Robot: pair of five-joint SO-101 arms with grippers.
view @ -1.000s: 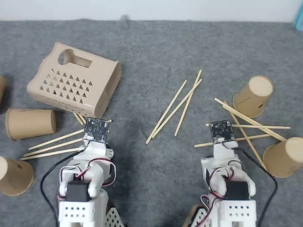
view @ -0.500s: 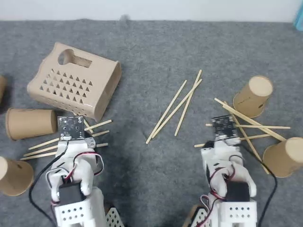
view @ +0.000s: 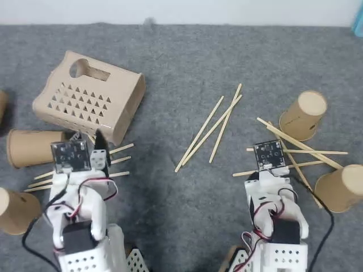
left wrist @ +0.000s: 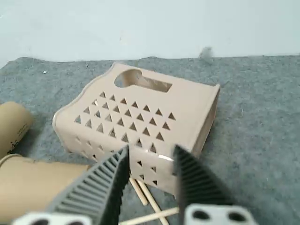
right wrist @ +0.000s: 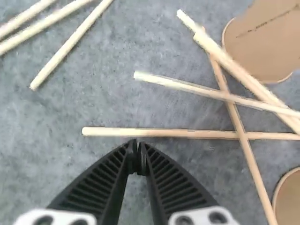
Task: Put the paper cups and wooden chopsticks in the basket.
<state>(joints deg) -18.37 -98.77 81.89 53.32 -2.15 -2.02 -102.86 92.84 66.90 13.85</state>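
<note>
Our left gripper (left wrist: 152,154), spread, faces the tipped beige perforated plastic basket (left wrist: 140,117), probably to right it; our right gripper (right wrist: 137,149), pressed together, hangs well apart from it.

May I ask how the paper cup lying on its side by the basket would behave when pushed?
On its side, the paper cup will probably roll, curving as it tapers. Its thin wall likely crushes easily.

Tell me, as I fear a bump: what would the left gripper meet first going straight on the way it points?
Probably the basket, whose perforated side lies just beyond the open left gripper. Depth is unclear, so the wooden chopsticks on the mat below its tips might come first.
</note>
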